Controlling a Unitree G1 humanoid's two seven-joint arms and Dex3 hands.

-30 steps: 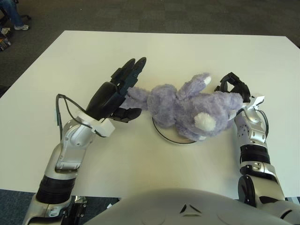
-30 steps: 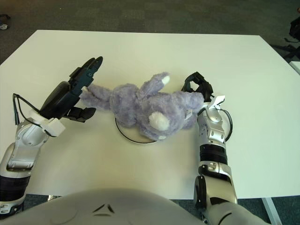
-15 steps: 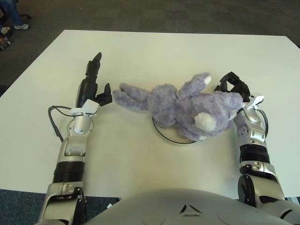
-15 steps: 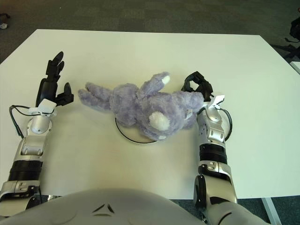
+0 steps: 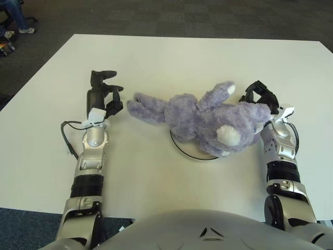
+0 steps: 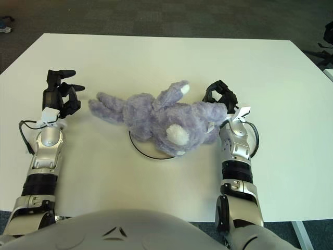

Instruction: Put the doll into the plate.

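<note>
Our left hand sits left of centre in frame, fingers curled in, gripping nothing, clear of the doll with a gap of bare counter between. Black cable loops off the left wrist, small white tag just under the hand.

Our right hand is right of centre, fingers curled against the doll's right end; can't tell whether it actually grips the fur or only touches it. White tag sticks out beside that wrist.

Doll: purple plush, lying on its side across mid-frame, long ears pointing left toward our left hand, white tail patch facing us. Its body lies over the plate; only the plate's lower-left rim shows as a dark arc, the rest is hidden under the plush. Ears hang off the plate onto the counter.

View differences: left eye shows a person's leg and shoe in the upper-left corner and dark items at the left edge; right eye only catches a shoe tip up there, but shows dark gear at the upper-right edge and a white strip below it. Dark carpet surrounds the counter. Our grey torso fills bottom centre.

No readable writing on the tags or elsewhere.
</note>
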